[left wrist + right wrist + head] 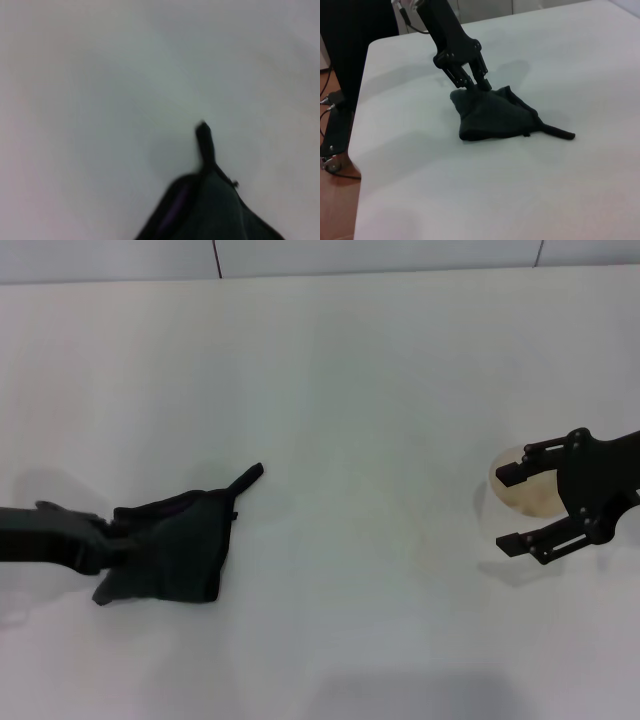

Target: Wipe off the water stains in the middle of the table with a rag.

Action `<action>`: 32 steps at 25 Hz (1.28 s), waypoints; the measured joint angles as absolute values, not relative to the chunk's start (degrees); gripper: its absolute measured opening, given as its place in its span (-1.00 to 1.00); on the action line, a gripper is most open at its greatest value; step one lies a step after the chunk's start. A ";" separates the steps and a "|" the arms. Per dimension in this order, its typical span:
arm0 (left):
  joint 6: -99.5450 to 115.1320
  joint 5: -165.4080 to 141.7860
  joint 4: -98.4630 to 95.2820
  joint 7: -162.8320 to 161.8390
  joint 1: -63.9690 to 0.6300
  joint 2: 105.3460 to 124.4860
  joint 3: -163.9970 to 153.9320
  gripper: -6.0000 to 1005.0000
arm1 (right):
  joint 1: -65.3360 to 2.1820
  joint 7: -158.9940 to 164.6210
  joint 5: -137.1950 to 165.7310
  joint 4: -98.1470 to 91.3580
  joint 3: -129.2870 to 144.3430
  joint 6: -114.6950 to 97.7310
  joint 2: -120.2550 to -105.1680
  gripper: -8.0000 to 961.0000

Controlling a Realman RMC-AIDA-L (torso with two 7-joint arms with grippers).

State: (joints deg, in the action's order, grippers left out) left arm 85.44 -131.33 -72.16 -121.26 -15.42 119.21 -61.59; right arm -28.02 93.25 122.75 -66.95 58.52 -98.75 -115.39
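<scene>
The dark rag lies in a heap on the white table at the left, its pointed tail toward the middle. My left gripper is shut on the rag's near-left edge. The right wrist view shows its fingertips pinched on the rag. The left wrist view shows the rag and its tail. My right gripper is open at the far right, its fingers on either side of a cup with a pale beige top. No stain shows on the tabletop.
The table's back edge meets a grey wall. In the right wrist view, the table's edge drops to a brown floor with dark stands and cables.
</scene>
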 joint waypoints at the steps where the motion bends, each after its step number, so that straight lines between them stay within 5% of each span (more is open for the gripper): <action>1: 85.56 -129.92 -71.88 -120.05 -15.01 119.16 -59.95 -0.66 | -27.90 93.25 122.62 -67.02 58.48 -98.74 -115.40 0.75; 13: 88.83 -115.54 -68.37 -96.67 -9.82 118.97 -49.74 0.39 | -26.25 92.65 119.62 -67.81 56.41 -99.49 -115.03 0.75; 19: 98.73 -111.77 -65.36 -83.67 -9.19 119.02 -42.84 0.68 | -26.45 92.99 119.46 -68.08 55.07 -100.69 -115.00 0.75; 32: 109.24 -112.84 -62.23 -77.72 -9.66 117.96 -35.32 0.66 | -26.80 93.92 118.73 -69.09 55.47 -101.50 -115.18 0.75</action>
